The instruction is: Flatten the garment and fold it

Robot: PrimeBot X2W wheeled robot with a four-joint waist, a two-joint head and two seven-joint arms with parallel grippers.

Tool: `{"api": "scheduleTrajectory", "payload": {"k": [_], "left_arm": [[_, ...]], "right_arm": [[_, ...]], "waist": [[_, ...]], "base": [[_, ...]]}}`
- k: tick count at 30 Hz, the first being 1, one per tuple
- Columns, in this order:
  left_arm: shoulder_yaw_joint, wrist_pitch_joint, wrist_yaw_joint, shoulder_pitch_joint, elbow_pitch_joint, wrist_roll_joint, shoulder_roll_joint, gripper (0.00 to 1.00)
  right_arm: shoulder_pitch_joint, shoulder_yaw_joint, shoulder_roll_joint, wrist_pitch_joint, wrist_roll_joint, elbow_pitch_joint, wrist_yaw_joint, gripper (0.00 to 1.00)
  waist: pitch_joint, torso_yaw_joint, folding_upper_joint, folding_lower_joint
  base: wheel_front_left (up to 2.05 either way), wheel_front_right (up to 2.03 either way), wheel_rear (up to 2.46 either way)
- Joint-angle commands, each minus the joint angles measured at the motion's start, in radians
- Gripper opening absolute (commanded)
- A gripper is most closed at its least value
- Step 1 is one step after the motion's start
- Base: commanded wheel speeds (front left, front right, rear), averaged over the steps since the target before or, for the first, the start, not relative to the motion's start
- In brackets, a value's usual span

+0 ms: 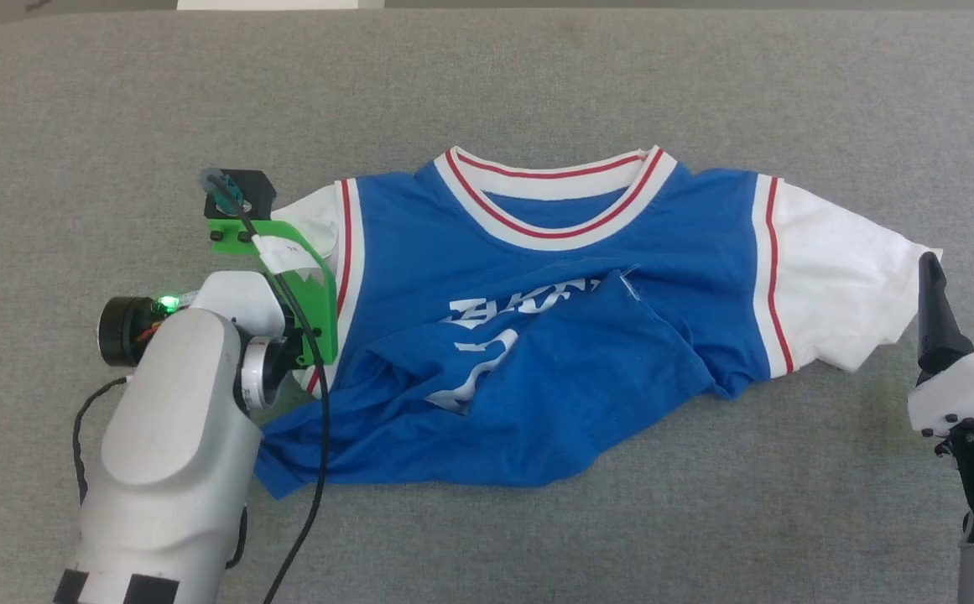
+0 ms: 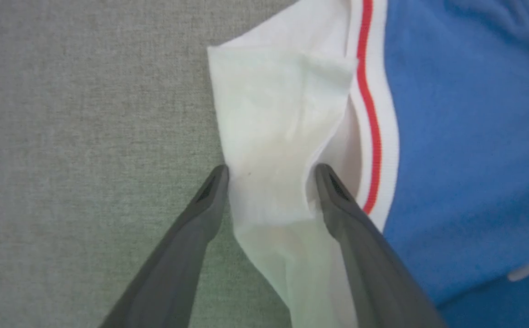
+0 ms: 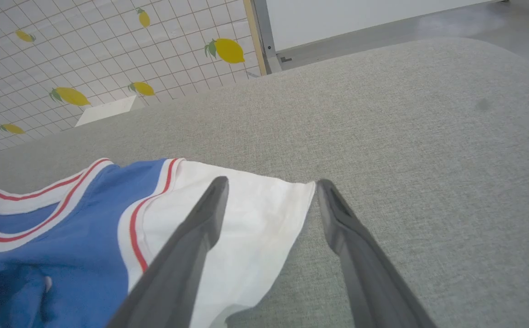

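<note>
The garment (image 1: 554, 335), a royal-blue jersey with white sleeves and a red-and-white striped collar, lies on the grey table, collar at the far side. Its lower hem is flipped up over the white lettering and lies crumpled. My left gripper (image 2: 271, 175) is open and points down at a slant, its two fingers straddling the bunched white left sleeve (image 2: 269, 136); in the head view the wrist (image 1: 277, 277) covers that sleeve. At the lower right my right gripper (image 1: 965, 289) is open too, beside the edge of the flat white right sleeve (image 1: 839, 277), which lies on the table below and beyond its fingers (image 3: 271, 189).
The grey fabric table (image 1: 487, 92) stretches wide on all sides of the garment. Beyond its far edge the right wrist view shows a lemon-patterned tiled sheet (image 3: 109, 54) and a metal frame leg (image 3: 264, 36). A black cable (image 1: 315, 470) hangs off my left forearm.
</note>
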Motion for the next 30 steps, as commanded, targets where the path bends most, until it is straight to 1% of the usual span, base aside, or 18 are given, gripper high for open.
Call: {"api": "scheduleTrajectory", "payload": {"k": [1, 4, 5, 6, 8, 10, 15, 18, 21, 25, 29, 30], "left_arm": [[0.001, 0.008, 0.007, -0.014, 0.023, -0.001, 0.007, 1.0], [0.009, 0.002, 0.013, -0.017, 0.052, -0.013, 0.0, 0.99], [0.012, -0.005, 0.014, -0.017, 0.06, -0.019, -0.003, 0.35], [0.019, -0.015, 0.014, -0.018, 0.064, -0.027, -0.008, 0.0], [0.031, -0.03, 0.012, -0.017, 0.072, -0.047, -0.017, 0.0], [0.063, -0.059, 0.016, -0.012, 0.066, -0.083, -0.031, 0.0], [0.193, -0.148, 0.026, 0.038, 0.002, -0.21, -0.059, 0.0], [0.266, -0.188, 0.04, 0.088, -0.05, -0.266, -0.062, 0.0], [0.326, -0.212, 0.061, 0.161, -0.098, -0.303, -0.061, 0.0], [0.365, -0.214, 0.094, 0.257, -0.13, -0.318, -0.063, 0.0], [0.387, -0.214, 0.118, 0.322, -0.136, -0.341, -0.083, 0.0], [0.388, -0.216, 0.121, 0.332, -0.138, -0.343, -0.087, 0.4]], "right_arm": [[-0.015, 0.001, 0.001, -0.002, 0.004, -0.008, 0.003, 1.0], [-0.02, 0.004, 0.001, -0.002, 0.005, -0.011, 0.003, 1.0], [-0.021, 0.006, 0.001, -0.002, 0.004, -0.012, 0.003, 1.0], [-0.022, 0.007, 0.002, -0.002, 0.004, -0.012, 0.003, 1.0], [-0.024, 0.008, 0.002, -0.004, 0.004, -0.01, 0.003, 1.0], [-0.025, 0.012, 0.002, -0.007, 0.004, -0.005, 0.003, 1.0], [-0.022, 0.018, 0.002, -0.014, 0.005, 0.01, 0.003, 1.0], [-0.018, 0.017, 0.002, -0.017, 0.004, 0.014, 0.003, 1.0], [-0.016, 0.022, 0.002, -0.016, 0.001, 0.013, 0.003, 1.0], [-0.02, 0.032, 0.002, -0.013, 0.004, 0.013, 0.003, 1.0], [-0.027, 0.045, 0.002, -0.014, 0.008, 0.017, 0.003, 1.0], [-0.028, 0.048, 0.002, -0.014, 0.008, 0.017, 0.003, 1.0]], "waist": [[0.008, -0.004, -0.0001, 0.0], [0.018, -0.004, -0.0001, 0.0], [0.02, -0.003, -0.0001, 0.0], [0.023, -0.002, -0.0001, 0.0], [0.025, 0.002, -0.0001, 0.0], [0.023, 0.003, -0.0001, 0.0], [0.006, 0.007, -0.0001, 0.0], [-0.002, 0.016, -0.0001, 0.0], [-0.004, 0.024, -0.0001, 0.0], [-0.001, 0.034, -0.0001, 0.0], [0.004, 0.041, -0.0001, 0.0], [0.005, 0.042, -0.0001, 0.0]], "base": [[0.0, 0.0, 0.0], [0.0, 0.0, 0.0], [0.0, 0.0, 0.0], [0.0, 0.0, 0.0], [0.0, 0.0, 0.0], [0.0, 0.0, 0.0], [0.0, 0.0, 0.0], [0.0, 0.0, 0.0], [0.0, 0.0, 0.0], [0.0, 0.0, 0.0], [0.0, 0.0, 0.0], [0.0, 0.0, 0.0]]}}
